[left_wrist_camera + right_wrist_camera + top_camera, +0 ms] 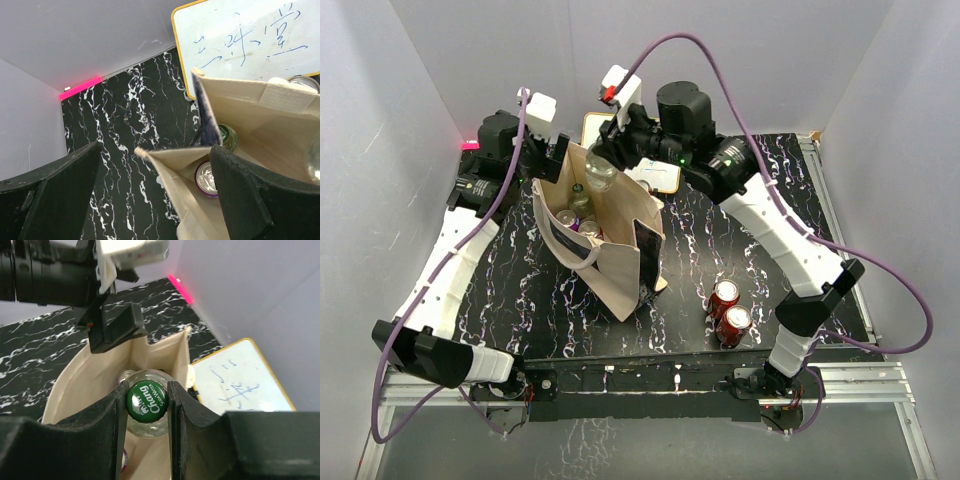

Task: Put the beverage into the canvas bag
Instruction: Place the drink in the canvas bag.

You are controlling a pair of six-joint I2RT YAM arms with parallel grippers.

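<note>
The beige canvas bag (620, 260) stands open in the middle of the table. My right gripper (608, 155) is shut on the neck of a clear glass bottle (601, 173) with a green "Chang" cap (146, 400) and holds it upright over the bag's (75, 390) far opening. My left gripper (550, 165) is open at the bag's far left corner. Its jaws stand wide apart, with the bag's rim (165, 160) between them and one finger (260, 200) inside the bag. A purple-topped can (206, 179) and a small greenish glass bottle (229, 137) lie inside the bag.
Two red cans (725, 295) (734, 323) stand on the black marble table (520, 290) at the right front. A white framed board with writing (662, 176) lies behind the bag; it also shows in the left wrist view (250, 45) and the right wrist view (240, 380). White walls enclose the table.
</note>
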